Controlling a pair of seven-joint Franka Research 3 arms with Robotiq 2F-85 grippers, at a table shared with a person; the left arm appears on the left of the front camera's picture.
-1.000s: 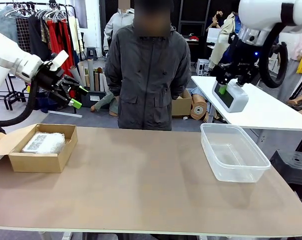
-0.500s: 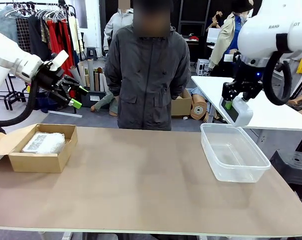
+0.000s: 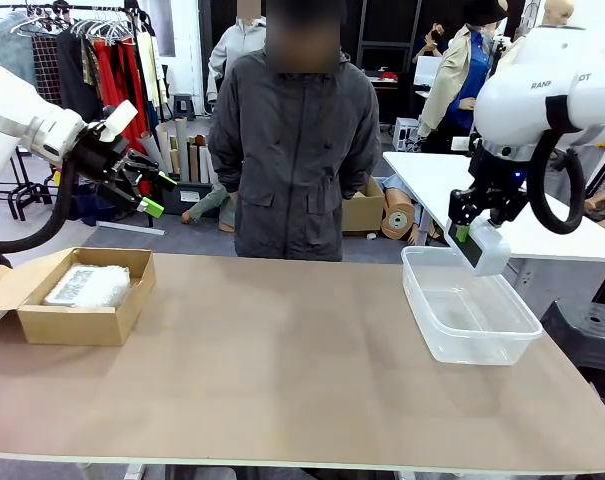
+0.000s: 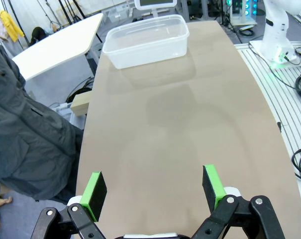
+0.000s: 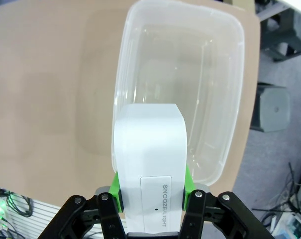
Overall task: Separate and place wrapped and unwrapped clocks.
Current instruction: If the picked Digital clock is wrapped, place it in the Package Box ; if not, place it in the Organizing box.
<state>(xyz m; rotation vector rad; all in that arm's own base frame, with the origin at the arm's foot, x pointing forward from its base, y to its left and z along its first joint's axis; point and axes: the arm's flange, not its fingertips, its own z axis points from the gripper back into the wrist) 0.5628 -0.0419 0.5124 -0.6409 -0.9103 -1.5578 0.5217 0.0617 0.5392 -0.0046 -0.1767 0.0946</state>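
Observation:
My right gripper (image 3: pixel 477 237) is shut on the bare white unwrapped clock (image 3: pixel 485 248), which hangs just above the far rim of the clear plastic tub (image 3: pixel 469 304). From the right wrist camera, the unwrapped clock (image 5: pixel 149 159) sits between the green pads (image 5: pixel 188 182), directly over the clear plastic tub (image 5: pixel 190 64). A wrapped clock (image 3: pixel 87 284) in crinkly clear plastic lies inside the brown cardboard box (image 3: pixel 67 322) at the left. Above that box my left gripper (image 3: pixel 150 192) hovers open and holds nothing; the left wrist view has its green pads (image 4: pixel 96 188) wide apart over bare table.
A person in a dark jacket (image 3: pixel 297 150) stands at the table's far side, hands down. A white side table (image 3: pixel 542 215) lies behind the tub. The brown tabletop (image 3: pixel 282 350) stretches bare between box and tub.
My right gripper has carried the unwrapped clock down and slightly right, from well above the tub to just over its far rim. The left arm has not moved.

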